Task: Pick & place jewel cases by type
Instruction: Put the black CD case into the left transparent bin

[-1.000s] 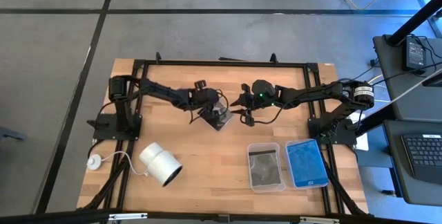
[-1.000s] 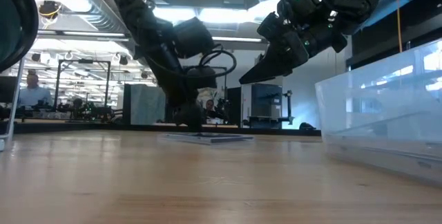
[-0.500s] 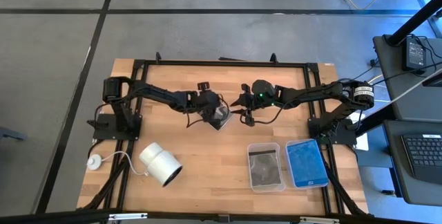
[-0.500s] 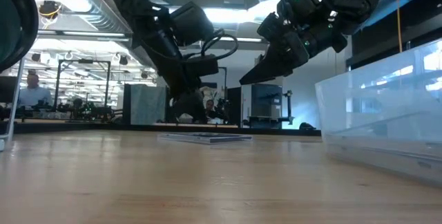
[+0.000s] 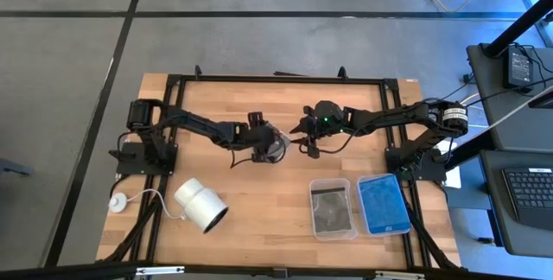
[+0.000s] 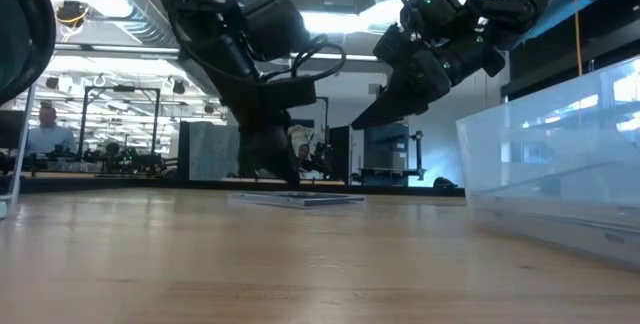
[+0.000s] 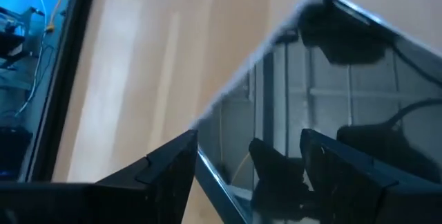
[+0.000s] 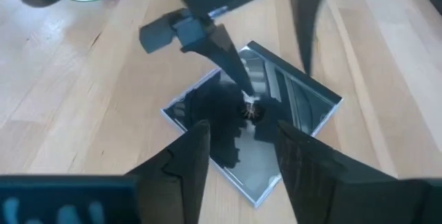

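One dark, clear jewel case lies flat on the wooden table near its middle, also seen in the low view and in the right wrist view. My left gripper stands open right over it, pointing steeply down. In the left wrist view, one finger is off the case's edge and the other is above its face. My right gripper hovers open to the case's right, well above the table, with nothing between its fingers. My left gripper has one fingertip down at the middle of the case's top face, coming from above at a slant. Whether it touches the case, I cannot tell. The case lies flat on the table.
A clear tray with dark cases and a second tray with blue cases stand at the near right; one tray's wall rises on the low view's right. A white cylinder lies at the near left. Bare wood surrounds the case.
My left gripper has opened, swung a little toward the table's near edge and risen slightly. The jewel case has stayed flat on the table where it was.
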Robot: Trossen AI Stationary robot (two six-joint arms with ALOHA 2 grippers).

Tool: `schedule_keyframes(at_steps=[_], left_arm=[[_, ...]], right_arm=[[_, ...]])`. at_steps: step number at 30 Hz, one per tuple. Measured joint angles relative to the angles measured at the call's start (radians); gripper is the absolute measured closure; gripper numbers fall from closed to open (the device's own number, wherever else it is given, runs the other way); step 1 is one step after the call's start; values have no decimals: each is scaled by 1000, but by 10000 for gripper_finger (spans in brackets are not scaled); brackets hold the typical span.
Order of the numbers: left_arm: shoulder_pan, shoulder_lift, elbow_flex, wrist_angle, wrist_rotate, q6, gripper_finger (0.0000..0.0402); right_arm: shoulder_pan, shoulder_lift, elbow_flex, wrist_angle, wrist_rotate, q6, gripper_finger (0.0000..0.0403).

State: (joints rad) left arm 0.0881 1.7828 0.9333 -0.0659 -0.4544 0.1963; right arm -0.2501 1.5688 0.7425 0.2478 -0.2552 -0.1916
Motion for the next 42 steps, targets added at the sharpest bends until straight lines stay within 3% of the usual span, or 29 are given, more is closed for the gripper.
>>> schedule_keyframes(at_steps=[4,9,16,20,27,33,42], left_arm=[[-26,-17,0,-104,-23,-5,152],[-35,-81,1,-232,-7,-150,150],[-33,-172,1,-382,117,-296,152],[-34,-172,-48,-341,175,-307,151],[-20,-164,-127,-288,185,-330,151],[17,-164,-181,-214,169,-329,151],[92,-169,-256,-70,315,-304,155]], right_arm=[[0,0,0,-10,2,3,209],[0,0,0,-14,47,3,154],[0,0,-5,-9,123,-23,115],[0,1,-28,-17,123,-27,114],[-2,15,-29,-6,98,-19,114],[-14,127,1,11,78,-53,114],[-45,276,137,-162,25,-27,114]])
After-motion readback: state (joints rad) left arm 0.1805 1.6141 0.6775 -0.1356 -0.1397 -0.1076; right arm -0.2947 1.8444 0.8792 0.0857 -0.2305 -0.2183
